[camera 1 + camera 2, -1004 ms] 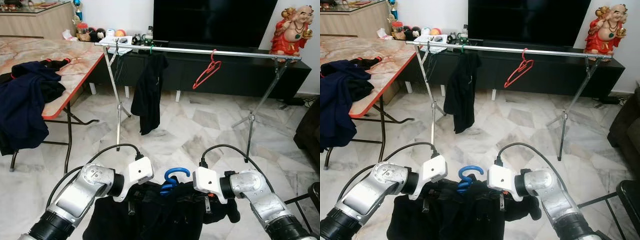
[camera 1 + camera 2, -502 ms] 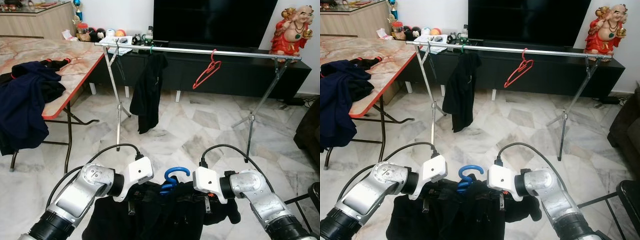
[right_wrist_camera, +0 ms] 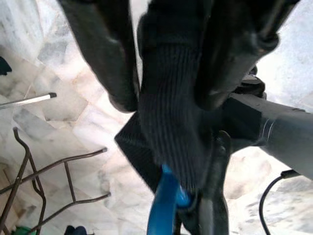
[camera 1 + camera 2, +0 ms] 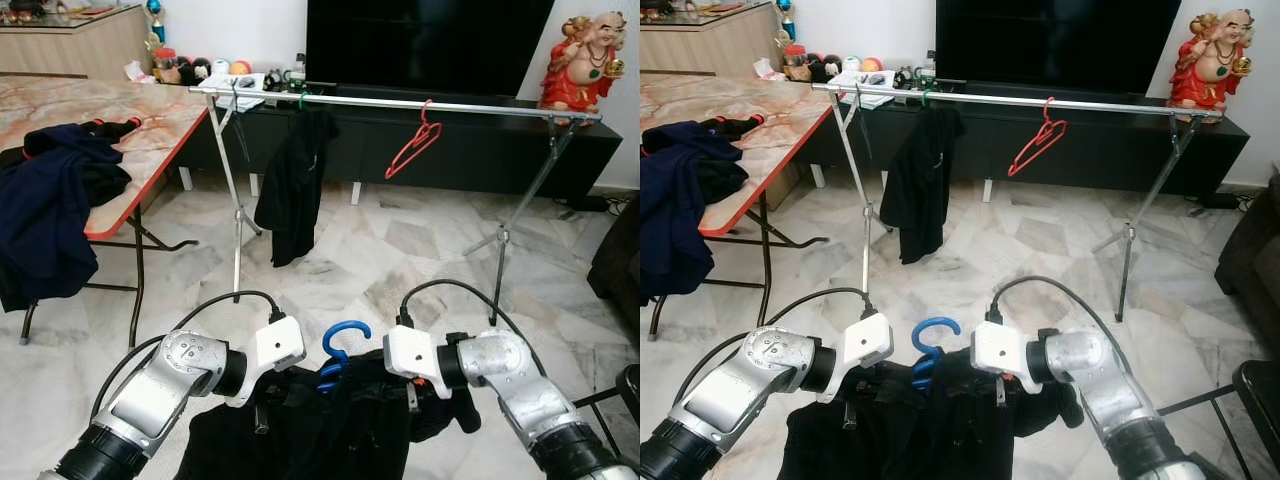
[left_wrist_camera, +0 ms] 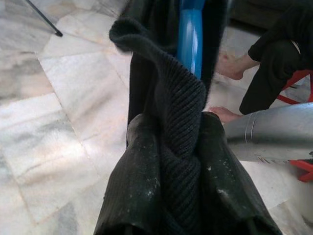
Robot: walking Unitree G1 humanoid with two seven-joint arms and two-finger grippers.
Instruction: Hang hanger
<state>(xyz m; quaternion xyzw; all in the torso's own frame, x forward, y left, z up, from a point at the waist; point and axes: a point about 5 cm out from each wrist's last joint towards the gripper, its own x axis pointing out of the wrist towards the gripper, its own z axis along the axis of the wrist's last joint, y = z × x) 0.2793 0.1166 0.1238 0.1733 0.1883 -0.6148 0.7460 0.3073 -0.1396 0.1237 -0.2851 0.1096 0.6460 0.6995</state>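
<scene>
We hold a black ribbed garment (image 4: 310, 430) on a blue hanger (image 4: 337, 350) low before us, well short of the drying rack rail (image 4: 400, 101). Our left gripper (image 5: 178, 161) pinches the knit at one shoulder, our right gripper (image 3: 161, 73) clamps the other. On the rail hang a black garment (image 4: 295, 185) and a red hanger (image 4: 415, 140).

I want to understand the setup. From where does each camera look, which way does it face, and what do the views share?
Left and right eye views: on the head, looking forward and down at the clothes rack; both silver arms show, holding a black garment on a blue hanger.
Left wrist view: along the left hand, shut on the knit garment, floor beyond.
Right wrist view: along the right hand, shut on the same garment.
Shared: the blue hanger and the garment appear in all views.
</scene>
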